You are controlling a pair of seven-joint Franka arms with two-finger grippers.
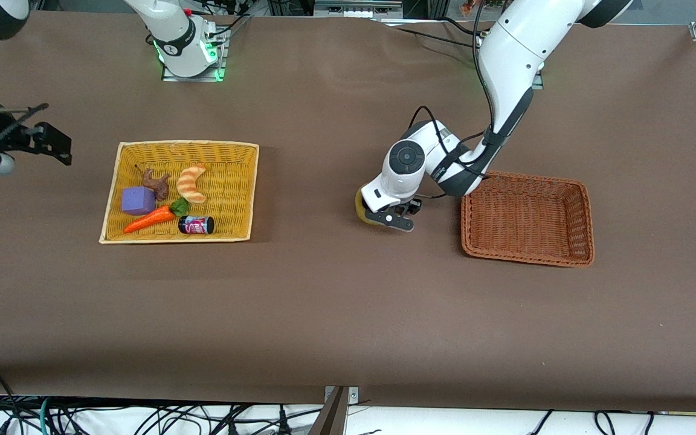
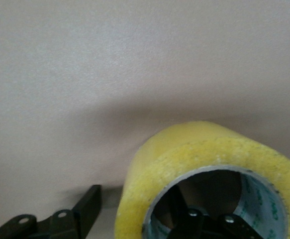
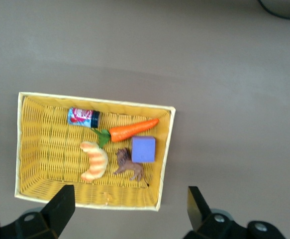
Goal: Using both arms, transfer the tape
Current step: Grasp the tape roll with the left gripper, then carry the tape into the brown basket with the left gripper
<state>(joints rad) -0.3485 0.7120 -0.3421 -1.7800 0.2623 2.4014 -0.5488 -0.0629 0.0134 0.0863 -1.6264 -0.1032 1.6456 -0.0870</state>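
Observation:
The tape (image 1: pixel 362 208) is a yellowish roll with a wide hollow core, low over the brown table between the two baskets. My left gripper (image 1: pixel 394 219) is closing on its wall. In the left wrist view one finger (image 2: pixel 86 208) lies outside the tape (image 2: pixel 204 149) and the other sits inside the core. My right gripper (image 1: pixel 52 143) hangs high at the right arm's end of the table. It is open and empty (image 3: pixel 129 206), looking down on the yellow basket (image 3: pixel 35 124).
The yellow basket (image 1: pixel 236 181) holds a croissant (image 1: pixel 191 183), a purple block (image 1: pixel 138 200), a carrot (image 1: pixel 148 220), a small can (image 1: pixel 196 225) and a brown toy animal (image 1: pixel 156 183). A brown wicker basket (image 1: pixel 585 223) stands toward the left arm's end, beside the left gripper.

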